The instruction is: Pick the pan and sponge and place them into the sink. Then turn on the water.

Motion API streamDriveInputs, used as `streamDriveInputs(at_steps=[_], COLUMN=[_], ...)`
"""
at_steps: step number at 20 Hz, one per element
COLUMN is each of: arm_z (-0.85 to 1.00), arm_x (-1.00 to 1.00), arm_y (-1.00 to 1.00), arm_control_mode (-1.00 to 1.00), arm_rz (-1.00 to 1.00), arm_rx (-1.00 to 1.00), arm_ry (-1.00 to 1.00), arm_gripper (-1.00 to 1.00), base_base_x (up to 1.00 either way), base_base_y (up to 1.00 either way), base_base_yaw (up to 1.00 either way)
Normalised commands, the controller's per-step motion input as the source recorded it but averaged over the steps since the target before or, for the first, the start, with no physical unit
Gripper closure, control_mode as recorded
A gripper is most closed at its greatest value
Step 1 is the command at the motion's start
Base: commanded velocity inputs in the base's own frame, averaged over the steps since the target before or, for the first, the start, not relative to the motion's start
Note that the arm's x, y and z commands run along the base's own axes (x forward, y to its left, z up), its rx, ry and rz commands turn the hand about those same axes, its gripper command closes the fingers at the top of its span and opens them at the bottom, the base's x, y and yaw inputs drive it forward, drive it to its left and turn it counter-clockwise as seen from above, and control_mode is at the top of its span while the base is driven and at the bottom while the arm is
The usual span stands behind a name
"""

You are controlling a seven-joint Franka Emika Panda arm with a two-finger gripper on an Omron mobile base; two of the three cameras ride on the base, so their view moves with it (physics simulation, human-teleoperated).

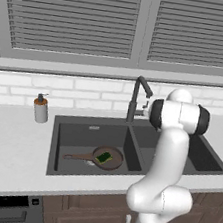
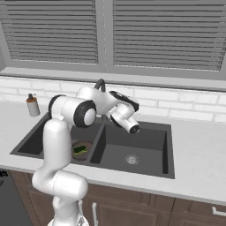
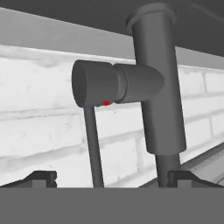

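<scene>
Soap dispenser (image 1: pixel 41 108) stands on the worktop (image 1: pixel 12 144) at far left. In the left basin of the sink (image 1: pixel 90 130) lies the pan (image 1: pixel 107 158), handle pointing left, with the sponge (image 1: pixel 104 157) resting inside it. Behind the divider rises the faucet (image 1: pixel 134 99). The tool (image 3: pixel 111 177) sits close before the faucet's side lever (image 3: pixel 98 83), fingertips (image 3: pixel 41 177) spread wide apart, holding nothing.

Pan (image 2: pixel 82 149) half hidden behind arm (image 2: pixel 57 145)

A soap dispenser (image 1: pixel 41 108) stands on the white counter (image 1: pixel 11 154) below shuttered windows (image 1: pixel 77 15).
</scene>
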Motion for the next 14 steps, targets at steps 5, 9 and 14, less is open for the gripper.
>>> streamDriveInputs(at_steps=[5,9,14], arm_z=[-0.07,-0.06,-0.16], arm_x=[0.31,0.29,0.31], arm_y=[0.0,0.0,0.0], arm_control_mode=[-1.0,-1.0,-1.0], arm_rz=[0.0,0.0,0.0], arm_rx=[0.02,0.01,0.0], arm_ry=[-0.03,-0.04,-0.03], arm_gripper=[-1.0,-1.0,-1.0], base_base_x=[0.0,0.0,0.0], base_base_y=[0.0,0.0,0.0], base_base_yaw=[0.0,0.0,0.0])
